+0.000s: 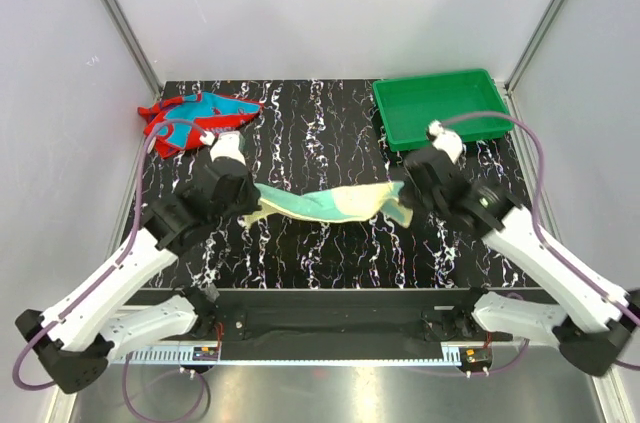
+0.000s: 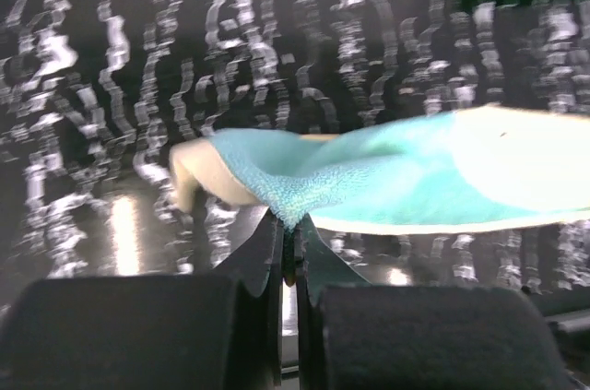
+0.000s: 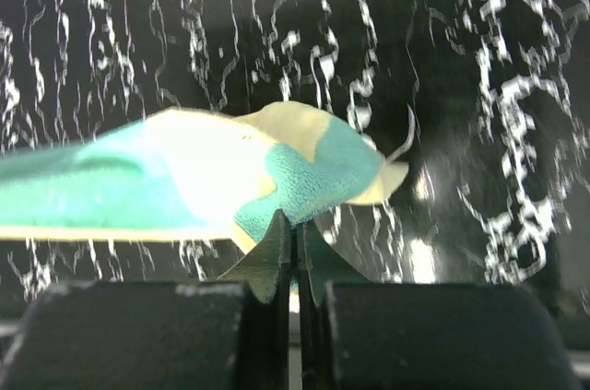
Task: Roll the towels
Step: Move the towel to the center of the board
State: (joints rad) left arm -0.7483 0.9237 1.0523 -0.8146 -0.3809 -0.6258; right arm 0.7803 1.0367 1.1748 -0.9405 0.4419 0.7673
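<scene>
Teal towel (image 1: 325, 203) with yellow patch held stretched over middle of table (image 1: 320, 133), ends pointing to 9 and 3 o'clock. Left end pinched by left gripper (image 1: 254, 207), jaws clamped tight on cloth edge. Right end pinched likewise by right gripper (image 1: 402, 199). Red towel (image 1: 195, 119) seen crumpled at 10 o'clock corner, untouched. Green tray (image 1: 440, 113) placed at 2 o'clock, well apart from both towels.

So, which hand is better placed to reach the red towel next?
Left, probably: the red towel lies close beyond the left hand; the right hand is by the green tray.
</scene>
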